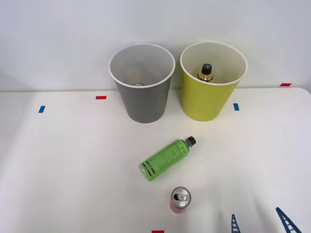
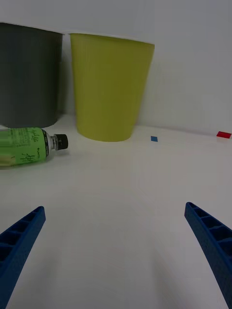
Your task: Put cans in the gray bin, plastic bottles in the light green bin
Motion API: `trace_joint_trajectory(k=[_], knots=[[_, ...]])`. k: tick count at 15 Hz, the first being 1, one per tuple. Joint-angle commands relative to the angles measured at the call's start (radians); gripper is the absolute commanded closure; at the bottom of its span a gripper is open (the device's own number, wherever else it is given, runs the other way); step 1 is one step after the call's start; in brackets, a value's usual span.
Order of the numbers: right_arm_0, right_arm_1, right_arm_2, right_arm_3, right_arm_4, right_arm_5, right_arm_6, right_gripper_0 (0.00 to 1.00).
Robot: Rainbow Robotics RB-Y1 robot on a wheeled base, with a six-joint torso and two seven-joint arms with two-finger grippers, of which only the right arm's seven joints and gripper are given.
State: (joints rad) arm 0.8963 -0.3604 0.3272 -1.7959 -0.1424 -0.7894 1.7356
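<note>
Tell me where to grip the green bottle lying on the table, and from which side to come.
Grip the green bottle around the middle of its body, coming down from above with the open right gripper turned across its length. It lies on its side, slanted, black cap toward the yellow-green bin, so its round sides are free. The red can stands apart from it.

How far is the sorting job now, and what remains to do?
One bottle with a gold neck already stands inside the light green bin. The right gripper is open and holds nothing. The green bottle lies on the table and the red can stands there; both remain. What lies in the gray bin I cannot identify.
</note>
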Motion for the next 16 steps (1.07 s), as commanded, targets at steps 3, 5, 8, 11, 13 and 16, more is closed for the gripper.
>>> trace_joint_trajectory(k=[3, 5, 8, 11, 13, 16], knots=[[-0.093, -0.247, 0.173, 0.000, -0.112, -0.008, 0.008, 0.00], [-0.126, -0.304, 0.222, 0.000, -0.129, -0.025, 0.016, 0.00], [-0.195, -0.353, 0.283, 0.000, -0.140, -0.047, 0.032, 0.00], [-0.252, -0.402, 0.354, 0.012, -0.163, -0.082, 0.058, 0.00], [-0.287, -0.407, 0.398, 0.079, -0.178, -0.163, 0.067, 0.00], [-0.327, -0.407, 0.454, 0.130, -0.209, -0.220, 0.084, 0.00]])
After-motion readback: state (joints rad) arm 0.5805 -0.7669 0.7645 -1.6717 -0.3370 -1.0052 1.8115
